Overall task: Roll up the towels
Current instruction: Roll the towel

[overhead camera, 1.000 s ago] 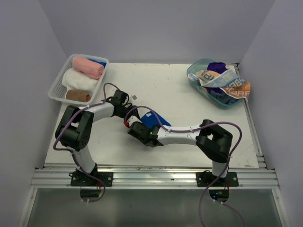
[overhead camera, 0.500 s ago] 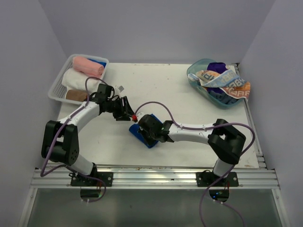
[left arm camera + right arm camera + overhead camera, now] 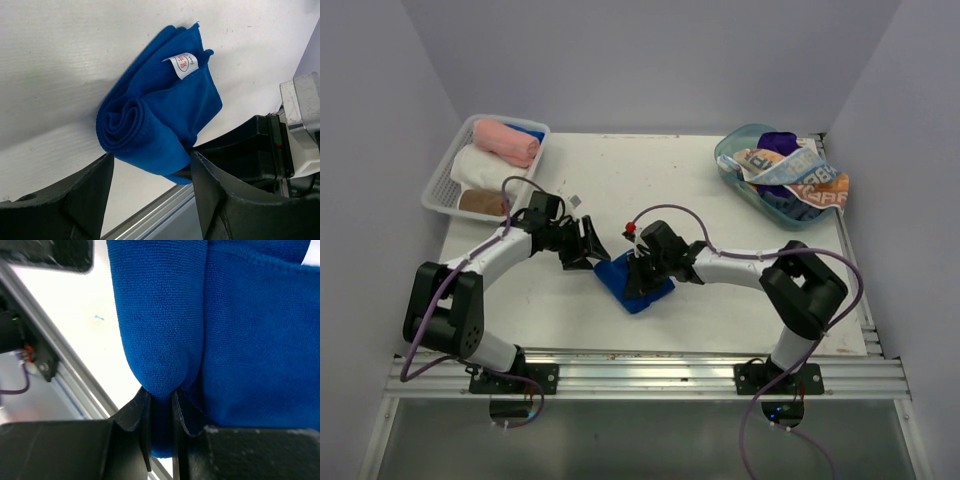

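The counter (image 3: pixel 740 300) carries the blue towel (image 3: pixel 623 291), a loose roll lying between the two hands. The right hand (image 3: pixel 161 395) is clenched on a fold at the roll's edge, pinning it down. The left hand (image 3: pixel 589 246) is released and spread wide, with the spiral end of the roll just ahead of it and the white label (image 3: pixel 182 65) farther off. To do this well, I judge the right pinch must stay firm so the layers do not spring apart. The left hand should square up on the spiral end and close over every layer before turning, or the outer flap may slacken.
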{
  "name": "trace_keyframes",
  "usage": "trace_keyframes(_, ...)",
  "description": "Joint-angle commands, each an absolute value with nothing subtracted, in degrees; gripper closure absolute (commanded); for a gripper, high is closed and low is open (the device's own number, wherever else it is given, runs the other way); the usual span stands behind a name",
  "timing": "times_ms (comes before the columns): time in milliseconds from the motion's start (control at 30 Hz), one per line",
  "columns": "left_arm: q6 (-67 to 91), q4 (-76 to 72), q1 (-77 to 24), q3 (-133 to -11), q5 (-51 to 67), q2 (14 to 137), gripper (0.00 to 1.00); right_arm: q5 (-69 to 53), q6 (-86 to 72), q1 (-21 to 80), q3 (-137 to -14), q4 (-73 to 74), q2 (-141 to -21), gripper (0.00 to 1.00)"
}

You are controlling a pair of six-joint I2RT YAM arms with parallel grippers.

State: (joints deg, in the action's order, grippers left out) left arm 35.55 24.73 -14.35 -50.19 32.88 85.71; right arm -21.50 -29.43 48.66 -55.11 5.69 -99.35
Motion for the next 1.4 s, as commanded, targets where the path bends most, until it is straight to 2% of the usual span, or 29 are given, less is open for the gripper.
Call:
trace_keyframes(0, 37.96, 21.02, -15.03, -47.03, 30.76, 83.67, 0.33, -29.61, -33.66, 47.99, -54.23, 3.17, -101.51, 1.0)
trace_keyframes(267, 41.3, 16.18, -20.83, -47.63, 26.54, 89.2, 0.38, -32.26, -34.28, 46.5, -53.7, 2.54, -102.83, 1.0)
trace_keyframes(367, 41.48, 15.91, -21.18, -49.38, 26.37, 91.13, 0.44, -31.38, -33.05, 46.41, -53.96, 4.56, -102.05, 1.0)
trace_keyframes(600, 41.04, 17.22, -21.88, -51.33, 25.23, 94.22, 0.66, -29.53, -31.91, 46.58, -54.67, 7.99, -100.28, 1.0)
trace_keyframes(633, 40.96, 17.75, -21.88, -51.42, 25.05, 94.31, 0.68, -28.31, -31.73, 46.67, -55.02, 8.87, -100.11, 0.93)
trace_keyframes(667, 40.7, 18.1, -21.97, -51.33, 24.96, 94.39, 0.69, -27.34, -31.12, 46.58, -55.63, 10.53, -99.76, 0.74)
trace_keyframes(767, 39.99, 19.68, -21.97, -51.24, 24.26, 94.57, 0.72, -23.3, -29.45, 46.67, -57.29, 14.74, -96.95, 0.45)
trace_keyframes(800, 39.99, 20.21, -21.97, -51.15, 24.08, 94.57, 0.72, -21.99, -29.01, 46.84, -57.91, 16.07, -95.55, 0.41)
trace_keyframes(900, 39.73, 20.74, -21.97, -50.89, 24.34, 94.66, 0.72, -14.96, -26.73, 47.9, -61.07, 21.69, -93.61, 0.36)
trace_keyframes(1167, 39.55, 22.06, -22.06, -52.12, 23.46, 95.09, 0.73, 11.83, -22.33, 59.49, -73.56, 33.13, -95.09, 0.35)
trace_keyframes(1367, 39.55, 22.15, -22.06, -52.82, 23.99, 95.89, 0.73, 21.61, -19.61, 65.21, -78.31, 36.9, -98.61, 0.35)
